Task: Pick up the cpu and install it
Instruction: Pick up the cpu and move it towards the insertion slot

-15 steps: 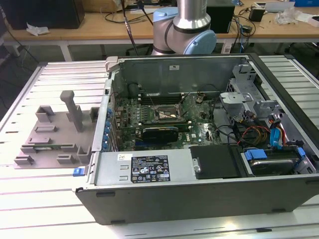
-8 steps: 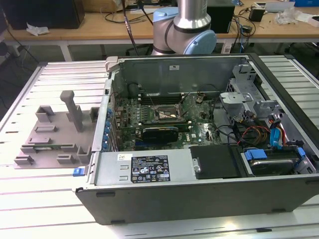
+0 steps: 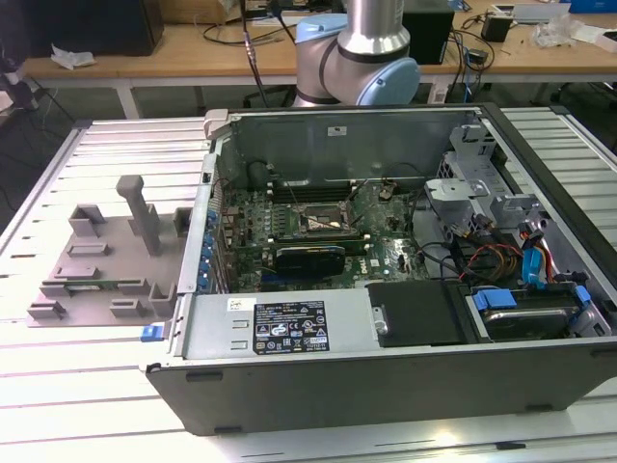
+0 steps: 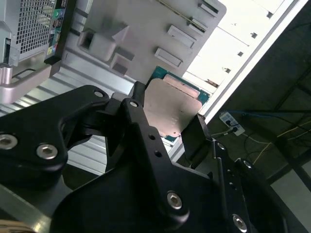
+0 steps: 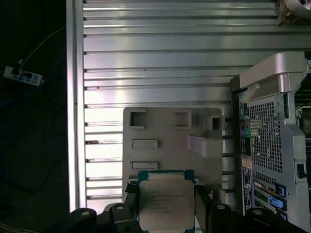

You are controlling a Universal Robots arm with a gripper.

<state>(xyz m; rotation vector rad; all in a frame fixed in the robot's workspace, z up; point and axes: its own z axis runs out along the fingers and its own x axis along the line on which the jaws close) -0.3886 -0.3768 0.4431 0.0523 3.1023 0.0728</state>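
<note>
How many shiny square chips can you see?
1. The chip is gripped in the pincer, near the grey tray. Others may be hidden inside the computer case.

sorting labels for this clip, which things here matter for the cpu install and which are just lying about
For the job: cpu, held between the jaws; motherboard socket; computer case; grey tray.

Lying about: power strip; drive cables in the case; back bench.
</note>
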